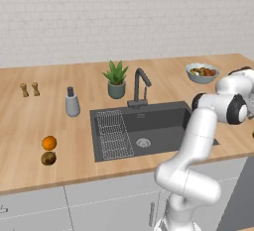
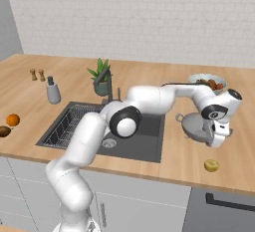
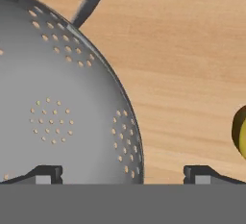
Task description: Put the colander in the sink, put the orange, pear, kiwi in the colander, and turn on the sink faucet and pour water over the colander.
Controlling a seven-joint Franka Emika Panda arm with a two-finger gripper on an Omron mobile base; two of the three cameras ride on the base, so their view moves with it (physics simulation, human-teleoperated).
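The grey perforated colander [image 2: 195,126] stands on the wooden counter right of the sink [image 1: 163,123]. My gripper [image 2: 219,135] hangs over its right rim, open. In the hand view the colander [image 3: 62,107] takes up the left side, and its rim runs down between my two spread fingertips [image 3: 45,174], the gripper [image 3: 124,175] straddling it. The pear [image 2: 211,165] lies on the counter near the front edge, also at the right edge of the hand view [image 3: 240,131]. The orange [image 1: 49,143] and the kiwi [image 1: 48,158] sit left of the sink. The faucet [image 1: 141,84] stands behind the basin, with no water running.
A pale blue bowl of mixed fruit [image 2: 209,82] stands behind the colander. A potted plant [image 1: 116,79], a soap dispenser [image 1: 72,102] and two small shakers [image 1: 30,89] line the back of the counter. A wire rack [image 1: 113,135] fills the sink's left part.
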